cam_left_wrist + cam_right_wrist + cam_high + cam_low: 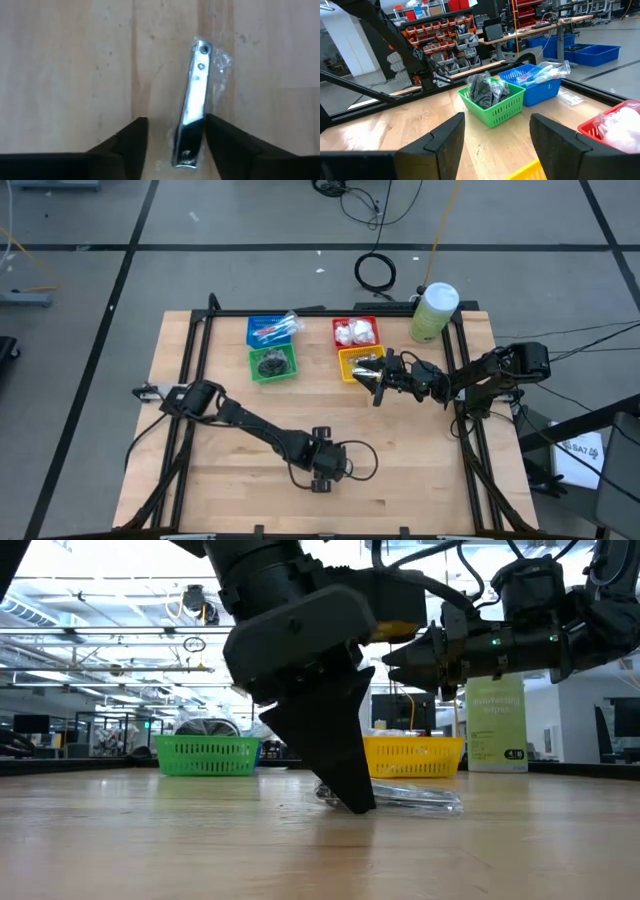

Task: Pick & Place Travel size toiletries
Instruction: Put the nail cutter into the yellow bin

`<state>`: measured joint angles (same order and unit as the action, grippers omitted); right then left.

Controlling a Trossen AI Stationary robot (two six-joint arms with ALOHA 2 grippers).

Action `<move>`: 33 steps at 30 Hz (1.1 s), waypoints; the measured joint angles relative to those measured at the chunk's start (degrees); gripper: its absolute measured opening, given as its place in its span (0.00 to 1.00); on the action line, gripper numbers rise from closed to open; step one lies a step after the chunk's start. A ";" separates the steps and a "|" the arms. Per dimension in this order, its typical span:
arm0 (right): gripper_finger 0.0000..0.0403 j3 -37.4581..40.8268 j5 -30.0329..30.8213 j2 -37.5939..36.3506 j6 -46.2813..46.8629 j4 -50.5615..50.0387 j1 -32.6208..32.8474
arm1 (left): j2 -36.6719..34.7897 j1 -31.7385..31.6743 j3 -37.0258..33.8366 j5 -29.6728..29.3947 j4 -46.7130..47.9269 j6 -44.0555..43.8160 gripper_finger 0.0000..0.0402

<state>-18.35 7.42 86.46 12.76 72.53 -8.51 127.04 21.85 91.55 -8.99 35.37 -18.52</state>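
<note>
Silver clipper-like toiletry [193,107] in clear wrap lies flat on the wooden table [65,75], one end between the left gripper [172,142]'s parted fingers [131,142], nearer one finger, not yet pinched, while the right gripper [495,135] hovers open over the yellow basket [358,361].

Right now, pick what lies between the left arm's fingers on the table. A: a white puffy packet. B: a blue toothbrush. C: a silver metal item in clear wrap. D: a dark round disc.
C: the left wrist view shows a slim silver item in clear wrap lying on the bare wood, with the left gripper down over it and one dark finger on each side.
</note>
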 joint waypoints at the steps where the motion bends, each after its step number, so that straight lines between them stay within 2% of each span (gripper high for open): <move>1: 0.53 0.00 0.00 0.00 0.00 0.00 0.00 | 0.00 -0.26 0.00 1.13 -0.02 -0.53 0.46; 4: 0.53 0.00 -0.01 0.00 0.00 0.00 0.00 | 0.02 -0.95 -0.04 4.34 -0.17 -2.12 0.36; 9: 0.53 0.00 -0.02 0.00 0.00 0.00 0.00 | 0.07 -1.65 -0.12 5.14 -1.32 -0.40 0.20; 13: 0.53 0.02 -0.07 0.00 0.02 -0.17 0.00 | 0.05 -1.52 -0.15 4.42 -2.06 5.47 0.09; 15: 0.53 0.02 -0.11 0.00 0.45 -0.22 0.00 | -0.29 -1.24 -0.18 3.05 -1.61 8.31 0.09; 19: 0.53 0.04 -0.17 0.00 1.59 -0.37 -0.01 | -2.12 -0.73 -0.47 -4.53 2.34 12.72 0.09; 22: 0.53 0.07 -1.07 0.00 1.54 -0.97 -0.03 | -4.90 -0.68 -0.58 -14.65 6.89 15.54 0.09; 26: 0.53 0.07 -6.01 0.00 0.96 -1.18 -0.02 | -10.21 -1.28 -0.33 -30.88 14.90 14.97 0.09; 28: 0.53 0.06 -7.72 0.00 0.92 -0.98 0.00 | -12.39 -1.78 -0.35 -36.51 17.15 14.46 0.09; 30: 0.53 -0.11 -8.86 0.00 1.25 -1.14 0.06 | -15.16 -2.39 -0.35 -39.75 18.31 14.35 0.09; 33: 0.53 -1.84 -9.03 0.04 1.36 -2.91 1.10 | -18.43 -3.88 -0.32 -40.83 18.19 15.05 0.09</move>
<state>-20.19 -1.61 86.50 14.12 69.62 -7.41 108.61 17.97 91.23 -49.82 53.56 -3.48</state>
